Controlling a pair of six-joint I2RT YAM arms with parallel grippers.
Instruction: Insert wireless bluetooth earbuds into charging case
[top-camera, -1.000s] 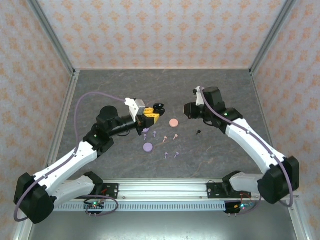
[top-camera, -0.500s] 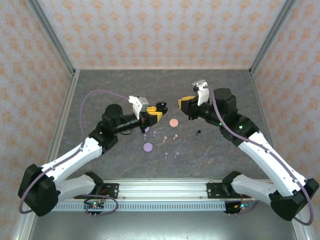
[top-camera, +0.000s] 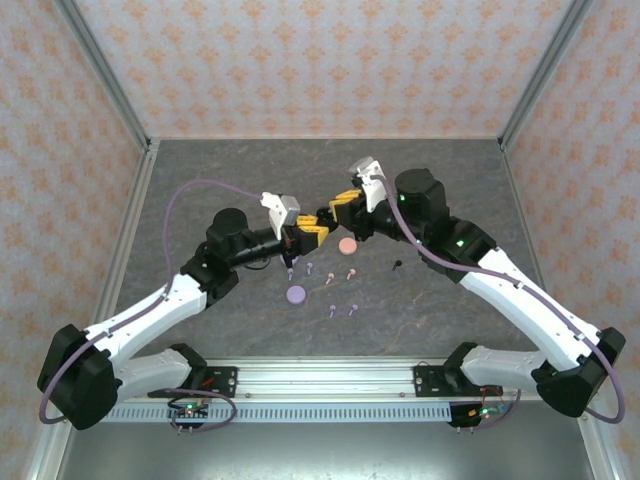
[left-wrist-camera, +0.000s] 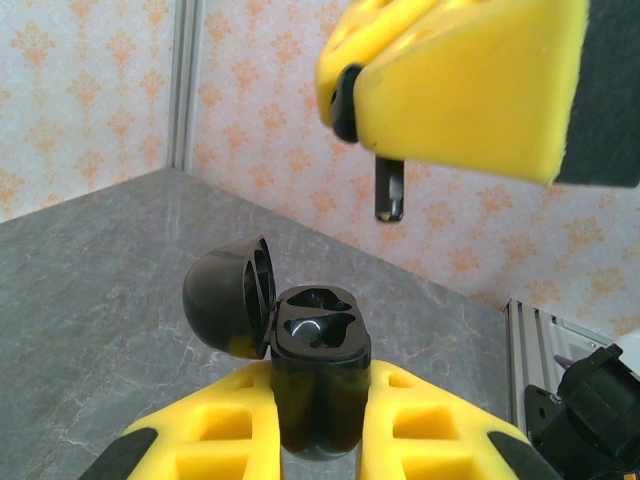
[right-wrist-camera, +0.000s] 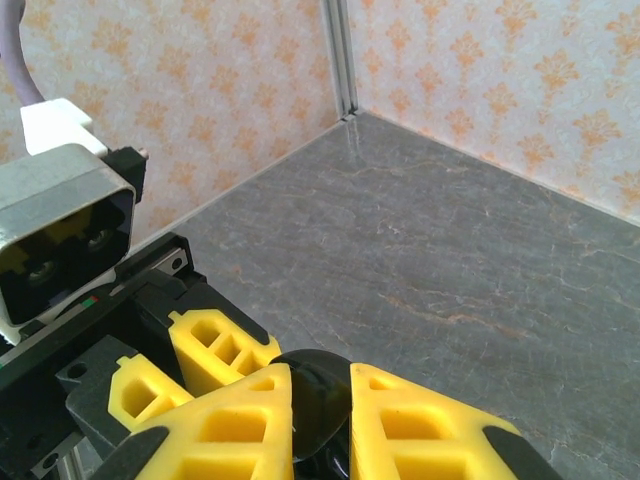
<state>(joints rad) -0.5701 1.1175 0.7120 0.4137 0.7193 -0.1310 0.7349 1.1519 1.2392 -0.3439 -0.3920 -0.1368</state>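
The left gripper (left-wrist-camera: 320, 385) pinches the base of the black charging case (left-wrist-camera: 316, 335) between its yellow fingers. It holds the case upright at the bottom centre of the left wrist view. The lid (left-wrist-camera: 226, 296) is swung open to the left, and the two wells show only their own glossy black insides.

At the upper right of that view the right gripper (left-wrist-camera: 350, 95) is pressed together on a black earbud (left-wrist-camera: 388, 190). The stem hangs down above the case, apart from it.

In the top view the two grippers meet nearly tip to tip at the centre of the frame, left gripper (top-camera: 308, 236) and right gripper (top-camera: 343, 203).

Just below them a pink disc (top-camera: 347, 245) lies on the tabletop (top-camera: 450, 170). Lower still are two pink earbuds (top-camera: 330, 280), four lilac earbuds (top-camera: 308, 267) and a lilac disc (top-camera: 295, 295). A second black earbud (top-camera: 397, 265) lies to the right of them.

All of these lie in a loose cluster at mid-frame, well apart from every edge. Open grey surface runs from the grippers up to the patterned walls (top-camera: 320, 60) at the top, and out to both side frames. The rail (top-camera: 320, 375) closes the bottom edge.
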